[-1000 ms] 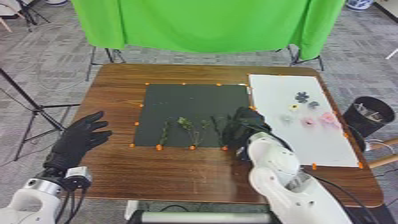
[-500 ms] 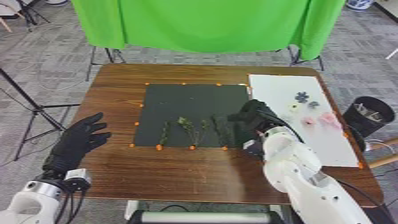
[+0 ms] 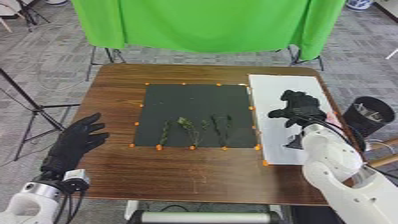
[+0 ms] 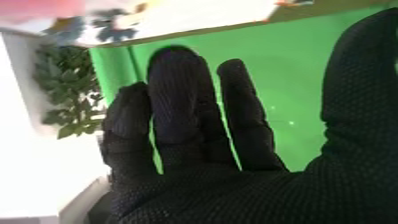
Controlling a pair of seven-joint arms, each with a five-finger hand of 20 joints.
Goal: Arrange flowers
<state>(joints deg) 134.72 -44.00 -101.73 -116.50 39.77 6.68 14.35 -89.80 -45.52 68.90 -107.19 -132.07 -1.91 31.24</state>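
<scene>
My right hand is over the white board, covering most of the flower heads; a bit of a pink flower shows beside it. In the right wrist view that hand has straight fingers with nothing in them, and a pink flower and a dark blue-grey flower appear beyond the fingertips. Green stems lie apart along the near part of the black mat. Over the table's left edge, my left hand is held open.
Orange markers line the mat and the board. The brown wooden table extends in front of the mat. A black bin stands off the table's right side, and a green cloth hangs behind the table.
My right hand has moved right, from the mat's near right corner to above the board, uncovering the mat's right edge and hiding most flower heads. The left hand has stayed where it was.
</scene>
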